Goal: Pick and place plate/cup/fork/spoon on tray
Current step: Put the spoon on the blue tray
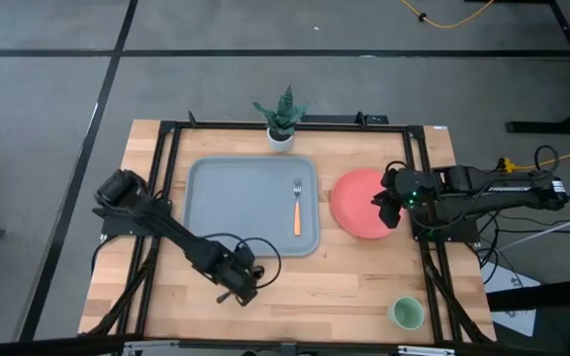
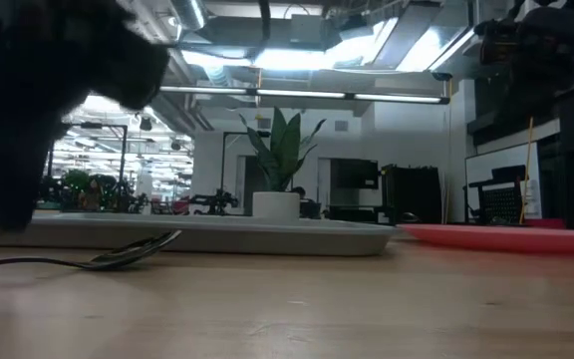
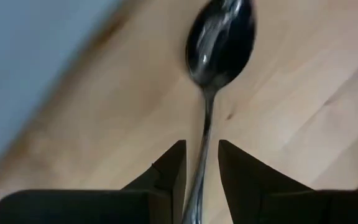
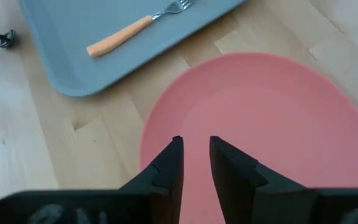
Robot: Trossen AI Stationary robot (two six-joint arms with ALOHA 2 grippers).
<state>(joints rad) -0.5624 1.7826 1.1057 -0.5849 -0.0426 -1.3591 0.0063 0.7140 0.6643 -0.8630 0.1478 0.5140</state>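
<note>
High view: big blue-grey tray (image 1: pixel 236 208) in the middle of the wooden table (image 1: pixel 344 277). Fork (image 1: pixel 297 208) flat inside it, near its right rim, silver end toward the little plant pot (image 1: pixel 281 124). Red plate (image 1: pixel 354 208) on the wood, just beside the tray's right edge, not on it. Mint-green cup (image 1: pixel 405 312) well apart, by the table's near right corner. Left gripper (image 1: pixel 240 290) low over the bare wood, near the tray's front edge. Right gripper (image 1: pixel 386 206) over the plate's right part.

Low view: dark spoon (image 2: pixel 133 254) flat on the wood, just in front of the tray. Plate off to the right, flat on the table. Big dark blur of an arm at the left.

Left wrist view: two dark fingers (image 3: pixel 166 171) a little way apart, with the thin spoon handle running through the gap. Gap wider than the handle, so no squeeze seen. Spoon bowl out in front, on the wood beside the tray.

Right wrist view: two dark fingers (image 4: pixel 166 168) a little way apart, right over the plate. Nothing held between them. Fork on the tray beyond.
</note>
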